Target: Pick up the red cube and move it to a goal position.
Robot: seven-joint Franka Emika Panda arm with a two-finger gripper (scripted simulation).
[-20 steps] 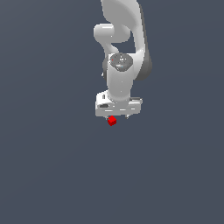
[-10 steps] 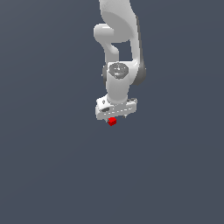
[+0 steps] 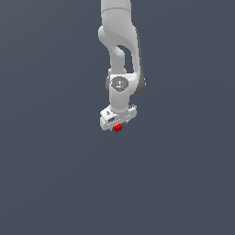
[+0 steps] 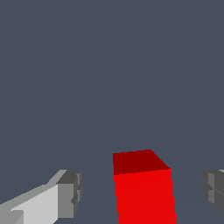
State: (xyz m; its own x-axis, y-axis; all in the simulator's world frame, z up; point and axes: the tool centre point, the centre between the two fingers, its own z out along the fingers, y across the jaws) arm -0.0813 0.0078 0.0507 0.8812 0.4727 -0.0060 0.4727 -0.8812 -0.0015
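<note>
Against plain grey backdrop, white arm (image 3: 120,55) hangs down from 12 o'clock. Gripper (image 3: 117,123) at its tip, 2 fingers (image 4: 70,192) spread wide, clear gaps either side. Red cube (image 3: 117,128) sits between them, ungrasped.

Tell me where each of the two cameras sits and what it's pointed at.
Exterior view: off the arm, facing the white Panda arm and its gripper over the small bright red cube.
Wrist view: on the wrist, looking between two grey fingertip pads at that cube, jaws apart.
Shared: cube and gripper.
</note>
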